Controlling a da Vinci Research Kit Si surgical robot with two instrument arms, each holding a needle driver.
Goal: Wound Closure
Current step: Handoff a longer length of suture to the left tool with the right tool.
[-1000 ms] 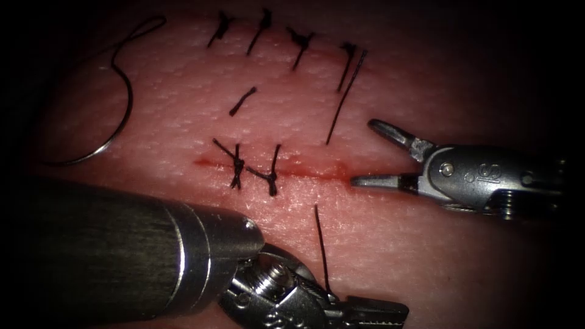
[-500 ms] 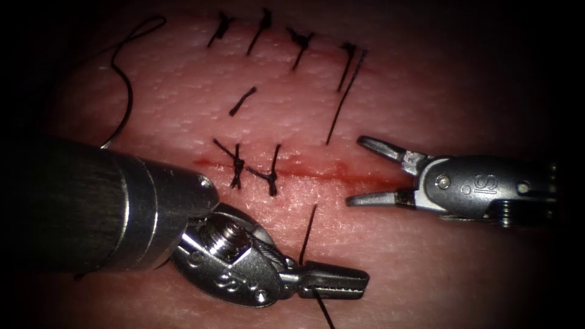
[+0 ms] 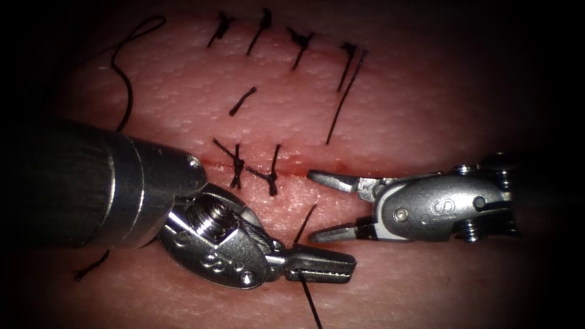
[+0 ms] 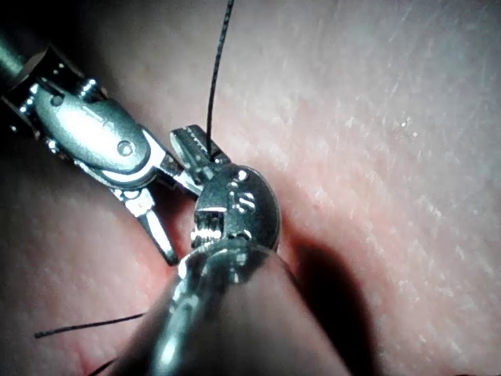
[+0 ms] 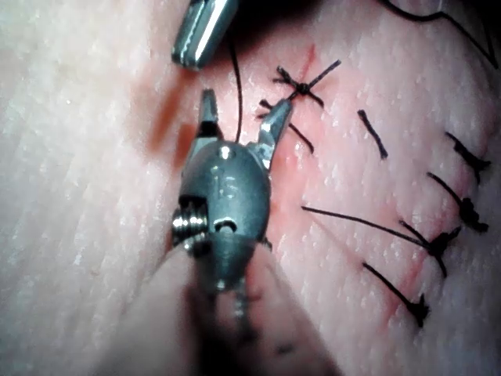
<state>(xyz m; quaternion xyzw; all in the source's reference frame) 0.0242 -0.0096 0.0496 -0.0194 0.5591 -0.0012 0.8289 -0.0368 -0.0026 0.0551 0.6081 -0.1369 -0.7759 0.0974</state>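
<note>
Pink pork-belly tissue (image 3: 426,91) lies under both my tools, its cut (image 3: 292,166) running just above the right tool (image 3: 320,204), whose jaws are spread with nothing between them and the thread (image 3: 303,226) passing between their tips. My left tool (image 3: 329,267) sits just below it, jaws pressed together on that thread. The needle is hidden; two knotted stitches (image 3: 256,170) cross the cut above the left tool.

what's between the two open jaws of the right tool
A strand of thread runs up between the open jaws of the right tool, held lower down by the shut left tool. The endoscope and right wrist views show it.
</note>
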